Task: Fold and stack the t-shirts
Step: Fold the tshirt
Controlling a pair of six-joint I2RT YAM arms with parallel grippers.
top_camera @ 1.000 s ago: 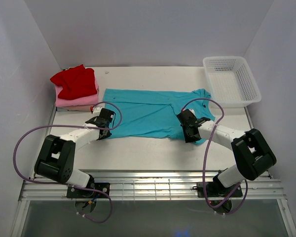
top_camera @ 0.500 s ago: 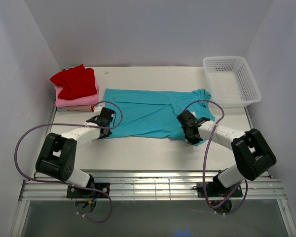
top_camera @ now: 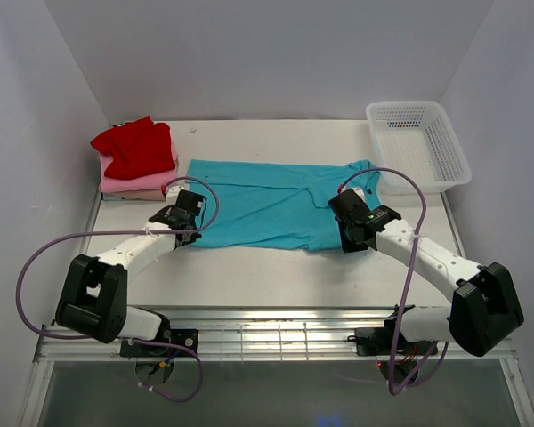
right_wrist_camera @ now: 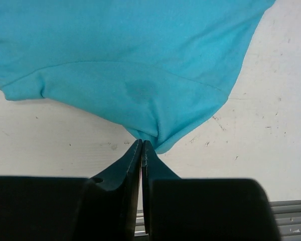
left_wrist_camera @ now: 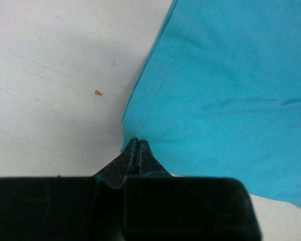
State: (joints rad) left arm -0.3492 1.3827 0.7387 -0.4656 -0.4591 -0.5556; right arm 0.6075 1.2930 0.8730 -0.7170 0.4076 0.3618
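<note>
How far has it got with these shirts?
Done: the red shirt and pink shirt lie folded in a stack at the far left. The teal shirt lies spread flat, left fingers pinching its hem corner, right fingers a sleeve tip. Folding and stacking it remains.

Top view looks down from behind over the whole tabletop [top_camera: 276,267]; both wrist views peer close (nearly touching) at the teal t-shirt's [top_camera: 267,205] near edge.
</note>
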